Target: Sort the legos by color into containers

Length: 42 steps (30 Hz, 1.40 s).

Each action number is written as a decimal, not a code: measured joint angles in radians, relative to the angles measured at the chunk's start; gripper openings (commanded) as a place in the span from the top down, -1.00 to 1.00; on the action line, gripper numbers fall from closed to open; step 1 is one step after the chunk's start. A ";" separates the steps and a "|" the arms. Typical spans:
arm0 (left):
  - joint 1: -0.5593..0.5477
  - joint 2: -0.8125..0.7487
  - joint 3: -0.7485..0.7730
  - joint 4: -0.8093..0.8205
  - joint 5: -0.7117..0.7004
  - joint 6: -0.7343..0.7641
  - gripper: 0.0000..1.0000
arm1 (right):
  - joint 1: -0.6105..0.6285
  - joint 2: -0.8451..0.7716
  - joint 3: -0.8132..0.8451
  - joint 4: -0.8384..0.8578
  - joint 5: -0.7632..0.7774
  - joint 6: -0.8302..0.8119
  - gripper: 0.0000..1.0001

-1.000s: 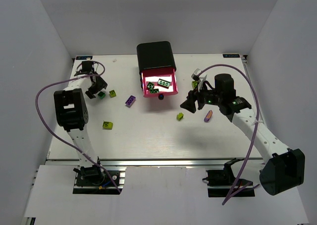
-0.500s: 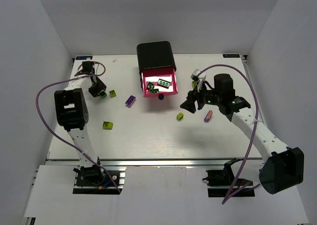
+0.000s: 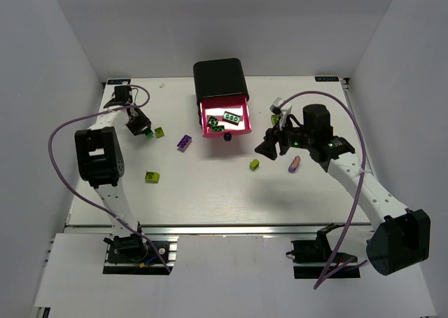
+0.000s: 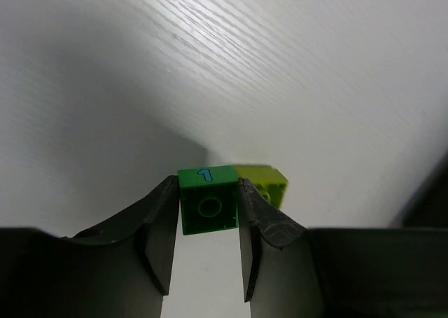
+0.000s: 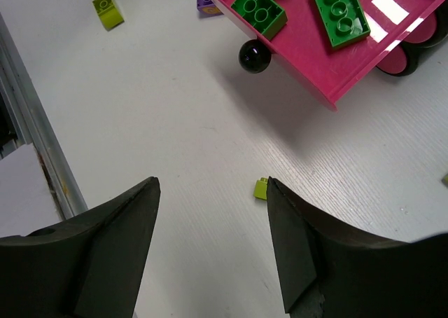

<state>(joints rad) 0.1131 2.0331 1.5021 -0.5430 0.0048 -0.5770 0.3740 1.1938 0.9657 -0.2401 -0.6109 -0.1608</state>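
Note:
My left gripper (image 4: 208, 192) is shut on a dark green brick (image 4: 207, 209) marked with a blue 1, at the far left of the table (image 3: 144, 131). A lime brick (image 4: 264, 183) lies just right of it. The top pink drawer (image 3: 241, 127) of the black cabinet (image 3: 220, 78) is pulled out and holds dark green bricks (image 5: 259, 10). My right gripper (image 5: 210, 192) is open and empty, above a small lime brick (image 5: 261, 188), right of the drawer's black knob (image 5: 253, 57).
A purple brick (image 3: 184, 142) lies left of the drawer. A lime brick (image 3: 152, 176) sits lower left. A pink piece (image 3: 295, 164) lies by the right arm. Another lime brick (image 3: 275, 120) is near the right wrist.
My left gripper has shifted slightly right with the green brick, closer to the lime brick. The right arm has not moved.

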 measured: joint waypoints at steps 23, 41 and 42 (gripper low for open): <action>-0.389 -0.272 0.026 0.162 0.446 0.033 0.88 | -0.001 -0.007 0.000 -0.001 -0.005 -0.001 -0.35; -0.585 -0.032 0.321 0.065 0.204 0.037 -0.21 | -0.002 -0.001 0.000 -0.014 0.001 -0.024 -0.49; -0.589 -0.027 0.327 0.053 0.197 0.039 -0.35 | -0.002 0.000 0.000 -0.021 -0.003 -0.034 -0.49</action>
<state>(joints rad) -0.4755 2.0060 1.8290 -0.4896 0.2016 -0.5385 0.3721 1.1938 0.9657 -0.2607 -0.6136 -0.1944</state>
